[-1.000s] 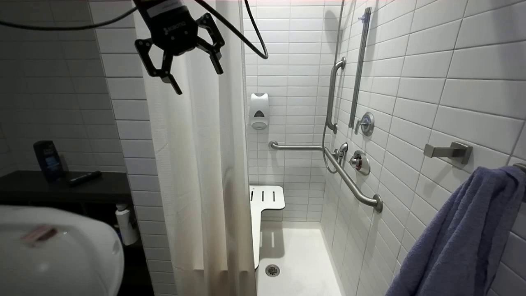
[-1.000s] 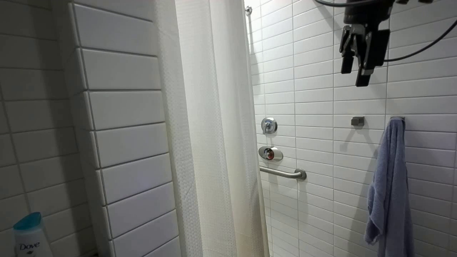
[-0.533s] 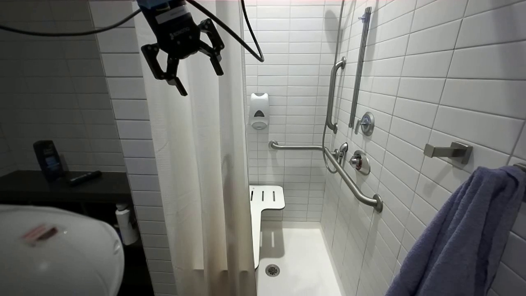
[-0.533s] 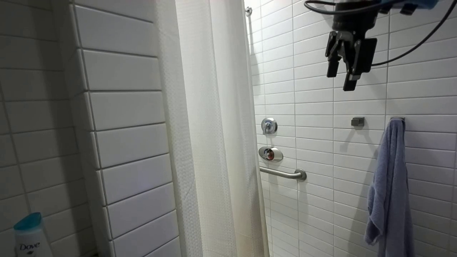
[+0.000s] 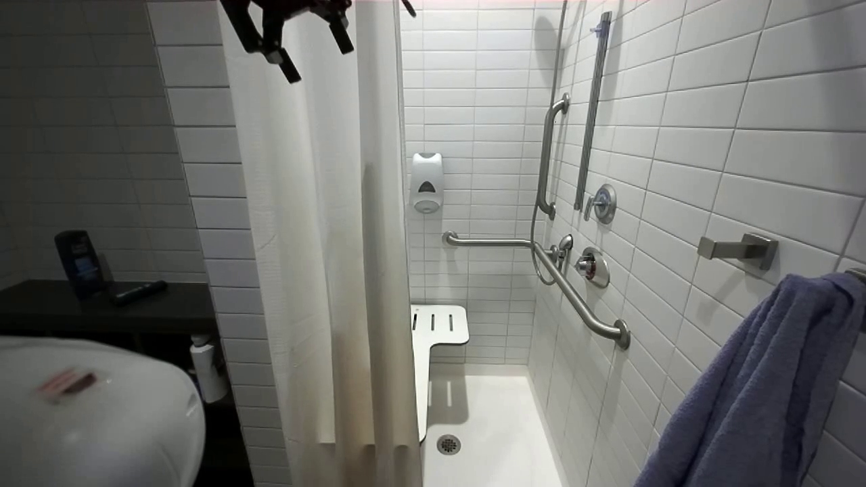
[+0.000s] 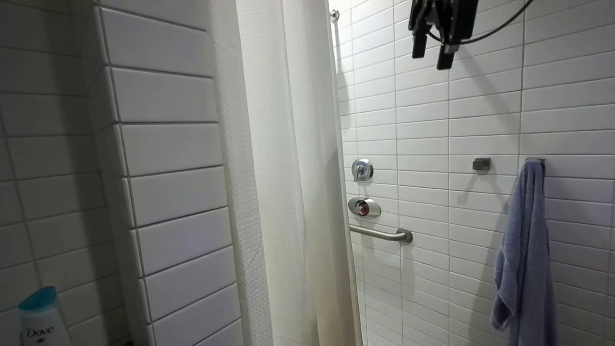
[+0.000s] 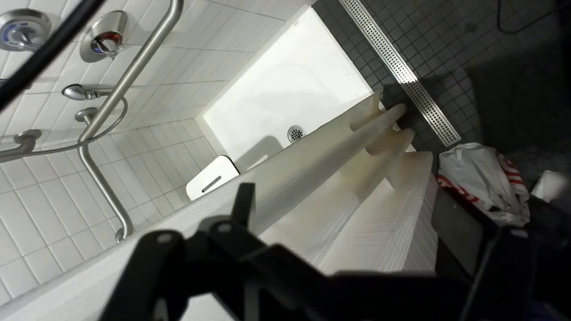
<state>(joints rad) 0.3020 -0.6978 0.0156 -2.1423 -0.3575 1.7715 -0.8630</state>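
While the gripper (image 5: 319,65) stands wide and empty in an exterior view, the shower curtain (image 5: 331,257) at its six o'clock hangs pleated, likely from being gathered aside, and at four a hook (image 5: 858,273) bears the towel (image 5: 751,379).

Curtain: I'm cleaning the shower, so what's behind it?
Part of a white seat shows past the curtain; the rest of the seat, and whatever else the curtain covers, cannot be seen.
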